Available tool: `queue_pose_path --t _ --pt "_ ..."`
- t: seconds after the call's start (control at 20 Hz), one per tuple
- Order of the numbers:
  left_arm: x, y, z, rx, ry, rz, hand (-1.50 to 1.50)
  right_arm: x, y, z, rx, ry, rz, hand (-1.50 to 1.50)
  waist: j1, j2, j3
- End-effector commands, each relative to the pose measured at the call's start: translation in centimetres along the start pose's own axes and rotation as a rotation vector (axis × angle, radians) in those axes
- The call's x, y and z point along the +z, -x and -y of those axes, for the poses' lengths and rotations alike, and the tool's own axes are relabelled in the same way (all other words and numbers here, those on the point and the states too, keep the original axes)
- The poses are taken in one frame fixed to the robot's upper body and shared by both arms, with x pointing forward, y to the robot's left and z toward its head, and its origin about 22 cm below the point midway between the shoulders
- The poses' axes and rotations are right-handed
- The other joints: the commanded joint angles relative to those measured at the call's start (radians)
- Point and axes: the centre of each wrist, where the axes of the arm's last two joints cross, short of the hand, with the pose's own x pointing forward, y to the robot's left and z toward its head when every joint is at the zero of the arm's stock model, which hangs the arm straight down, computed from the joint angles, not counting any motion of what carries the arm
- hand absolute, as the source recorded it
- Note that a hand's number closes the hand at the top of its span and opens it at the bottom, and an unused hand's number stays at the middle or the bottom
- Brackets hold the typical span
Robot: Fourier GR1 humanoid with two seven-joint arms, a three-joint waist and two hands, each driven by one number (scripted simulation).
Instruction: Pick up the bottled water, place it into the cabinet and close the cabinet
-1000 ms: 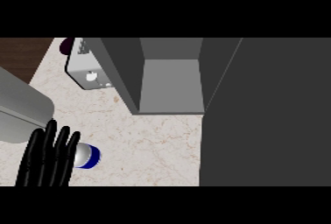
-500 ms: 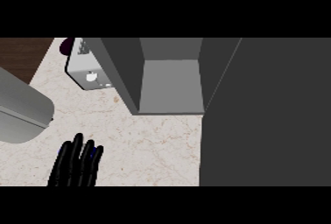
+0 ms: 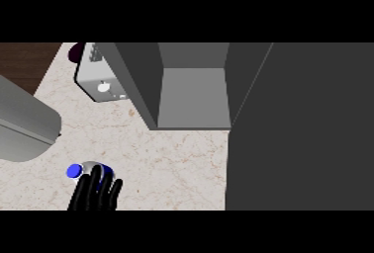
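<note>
Blue-capped bottled water [image 3: 82, 171], grey cabinet [image 3: 191, 94], beige marbled counter [image 3: 168, 155].

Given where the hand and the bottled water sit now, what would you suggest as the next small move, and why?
Probably curl the fingers round the bottled water to secure a grasp before lifting. The hand, at the view's lower left, lies over the bottle with fingers straight, and the blue cap peeks out beyond them. The cabinet stands open up and to the right, so a lift would follow.

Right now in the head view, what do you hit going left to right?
Grey appliance → bottled water → open cabinet → dark cabinet door.
</note>
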Motion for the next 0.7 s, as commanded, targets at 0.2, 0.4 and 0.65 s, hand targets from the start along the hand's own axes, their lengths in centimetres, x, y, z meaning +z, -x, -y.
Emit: queue_pose_path --t 0.2,0.4,0.65 --pt "0.6 -2.5 -1.6 -0.067 -0.151 0.141 -1.50 2.1 -2.6 -0.7 -0.081 -0.032 0.068 -1.50 -0.006 0.002 0.001" --pt "0.6 -2.2 -2.5 -0.081 -0.222 0.152 -1.50 2.7 -3.7 -0.9 -0.085 -0.036 0.074 -1.50 -0.009 0.000 -0.001" --pt "1.0 -1.0 -3.7 -0.132 -0.257 0.108 -1.50 3.2 -4.2 -0.4 -0.075 -0.043 0.073 -1.50 -0.005 0.001 -0.003"
